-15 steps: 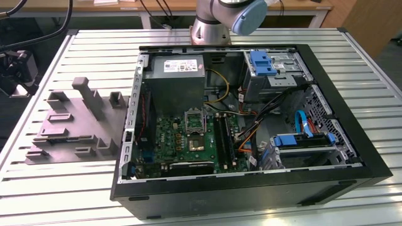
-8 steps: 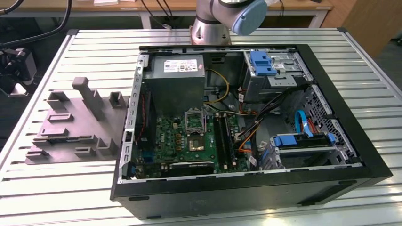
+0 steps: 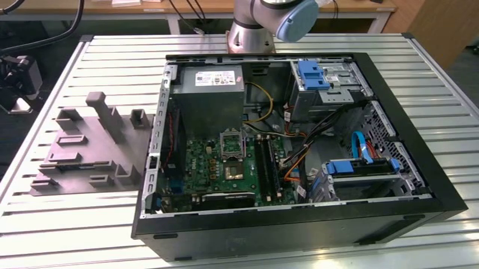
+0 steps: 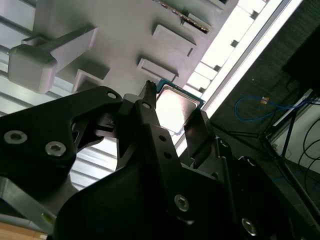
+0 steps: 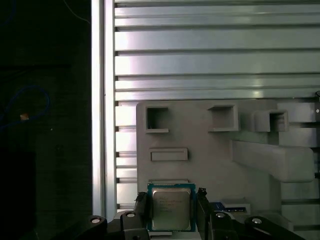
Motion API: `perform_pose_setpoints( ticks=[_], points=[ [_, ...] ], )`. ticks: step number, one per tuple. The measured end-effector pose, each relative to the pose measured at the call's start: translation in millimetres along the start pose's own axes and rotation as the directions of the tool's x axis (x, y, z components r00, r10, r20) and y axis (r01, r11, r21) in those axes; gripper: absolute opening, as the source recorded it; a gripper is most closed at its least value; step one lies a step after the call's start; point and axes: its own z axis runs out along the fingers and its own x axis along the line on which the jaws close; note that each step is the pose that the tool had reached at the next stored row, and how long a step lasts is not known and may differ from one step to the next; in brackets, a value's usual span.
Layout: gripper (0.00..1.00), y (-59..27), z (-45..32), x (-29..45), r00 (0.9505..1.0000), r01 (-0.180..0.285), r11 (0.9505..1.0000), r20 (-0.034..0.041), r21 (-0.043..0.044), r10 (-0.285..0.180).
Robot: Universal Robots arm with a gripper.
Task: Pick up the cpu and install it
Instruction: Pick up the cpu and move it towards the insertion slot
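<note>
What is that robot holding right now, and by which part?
The tool holds the cpu, a small square chip with a silvery metal top. It appears to be pinched by two opposite side edges, above the grey fixture tray.

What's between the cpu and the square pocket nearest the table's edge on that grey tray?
In the first wrist view, a low rectangular block on the grey tray lies between the cpu and that square pocket.

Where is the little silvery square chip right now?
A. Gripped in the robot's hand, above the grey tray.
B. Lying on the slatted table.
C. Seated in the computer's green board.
A: in the first wrist view the cpu sits clamped in the hand, over the grey tray.
</note>
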Motion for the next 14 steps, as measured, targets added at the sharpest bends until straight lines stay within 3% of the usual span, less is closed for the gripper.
perform_pose_setpoints(
  ticks=[14],
  points=[
    [0.47, 0.1, -2.2, 0.0, 1.0000, 0.000, 1.0000, 0.0000, 0.0000, 0.000]
  ],
)
